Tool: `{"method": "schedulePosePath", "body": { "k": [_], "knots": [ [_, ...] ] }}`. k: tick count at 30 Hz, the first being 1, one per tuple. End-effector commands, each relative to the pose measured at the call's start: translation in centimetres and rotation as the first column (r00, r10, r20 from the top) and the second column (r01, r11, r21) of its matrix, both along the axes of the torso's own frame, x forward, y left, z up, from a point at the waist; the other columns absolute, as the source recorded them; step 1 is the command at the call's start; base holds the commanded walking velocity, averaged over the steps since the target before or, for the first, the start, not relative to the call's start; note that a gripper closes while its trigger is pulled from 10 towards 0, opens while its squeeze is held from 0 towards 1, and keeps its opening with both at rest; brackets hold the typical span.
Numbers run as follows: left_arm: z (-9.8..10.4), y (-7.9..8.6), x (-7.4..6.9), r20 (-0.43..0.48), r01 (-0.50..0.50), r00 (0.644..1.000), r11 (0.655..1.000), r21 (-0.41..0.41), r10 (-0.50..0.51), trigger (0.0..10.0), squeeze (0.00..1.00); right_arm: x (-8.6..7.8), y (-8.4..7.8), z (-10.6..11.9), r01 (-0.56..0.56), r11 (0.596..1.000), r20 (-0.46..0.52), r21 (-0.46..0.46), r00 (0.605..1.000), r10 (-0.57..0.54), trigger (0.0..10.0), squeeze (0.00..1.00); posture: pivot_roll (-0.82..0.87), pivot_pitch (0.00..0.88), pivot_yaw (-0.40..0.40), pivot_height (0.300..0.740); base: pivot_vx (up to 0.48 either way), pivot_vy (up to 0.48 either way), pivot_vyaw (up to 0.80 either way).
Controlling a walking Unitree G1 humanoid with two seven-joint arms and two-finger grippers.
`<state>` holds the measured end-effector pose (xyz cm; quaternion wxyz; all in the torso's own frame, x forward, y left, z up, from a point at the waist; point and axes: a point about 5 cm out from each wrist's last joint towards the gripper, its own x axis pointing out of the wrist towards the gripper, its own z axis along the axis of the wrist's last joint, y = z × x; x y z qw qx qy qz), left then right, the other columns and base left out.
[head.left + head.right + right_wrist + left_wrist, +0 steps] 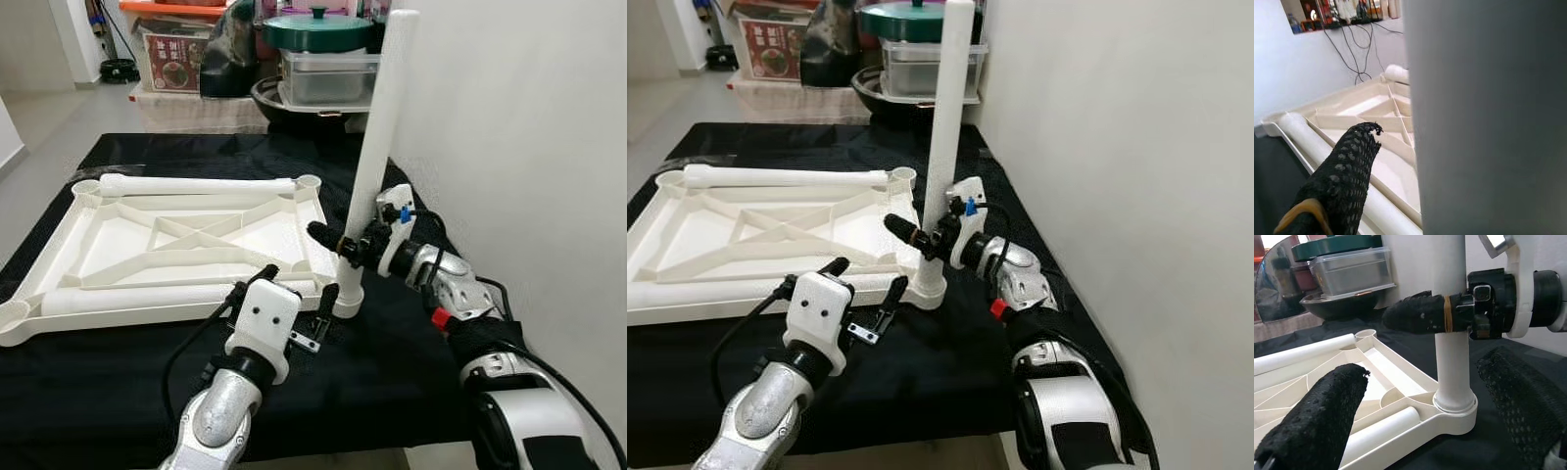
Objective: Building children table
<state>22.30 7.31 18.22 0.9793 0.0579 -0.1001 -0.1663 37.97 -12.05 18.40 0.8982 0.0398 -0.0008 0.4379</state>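
Observation:
The white table top (118, 240) lies upside down on a black cloth. One white leg (377, 147) stands upright in the near right corner socket (1454, 409). My right gripper (340, 242) is open around this leg low down, and one black finger (1418, 313) crosses the leg's front. My left gripper (285, 290) is open just before that corner, with its fingers (1317, 416) on either side of the socket and touching nothing. Two more legs lie on the frame, one along the far edge (196, 183) and one along the near edge (147, 294).
A white wall (519, 127) stands close on the right. Behind the table are a green-lidded pot (318, 29), a clear plastic box (328, 76), a dark bowl and a carton (174, 59). The black cloth (392, 382) ends near my body.

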Motion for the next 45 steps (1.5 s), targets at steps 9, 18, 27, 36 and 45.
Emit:
{"method": "schedulePosePath", "body": {
  "k": [9,18,27,36,45],
  "knots": [
    [-0.1,0.2,0.2,0.003,-0.009,1.000,1.000,0.007,0.009,10.0,0.00,1.7,-0.9,0.2,0.333,0.940,0.051,-0.066,0.942,-0.330,0.0,0.00,0.12,0.000,-0.085,0.740,0.000,0.000,0.00],
    [-0.1,0.0,0.2,0.001,-0.003,1.000,1.000,0.005,0.003,10.0,0.00,2.3,-4.7,-0.8,0.772,0.627,0.002,-0.105,0.631,-0.776,0.0,0.00,0.12,0.000,-0.083,0.740,0.000,0.000,0.00],
    [-0.1,0.1,0.2,0.003,-0.003,1.000,1.000,0.009,0.003,10.0,0.00,0.9,-5.1,-2.5,0.932,0.337,-0.029,-0.131,0.337,-0.941,0.0,0.00,0.12,0.000,-0.081,0.740,0.000,0.000,0.00],
    [-0.1,0.1,0.2,0.001,-0.001,1.000,1.000,0.010,0.001,10.0,0.00,-0.1,-2.2,-2.3,0.912,0.409,0.001,-0.025,0.410,-0.912,10.0,1.00,0.12,0.000,-0.079,0.740,0.000,0.000,0.00],
    [-0.2,0.2,0.2,-0.003,-0.001,1.000,1.000,0.011,0.001,10.0,0.00,-1.7,-2.8,-3.2,0.903,0.428,0.044,-0.030,0.429,-0.902,10.0,0.00,0.11,0.000,-0.080,0.740,0.000,0.000,0.00]
  ]
}}
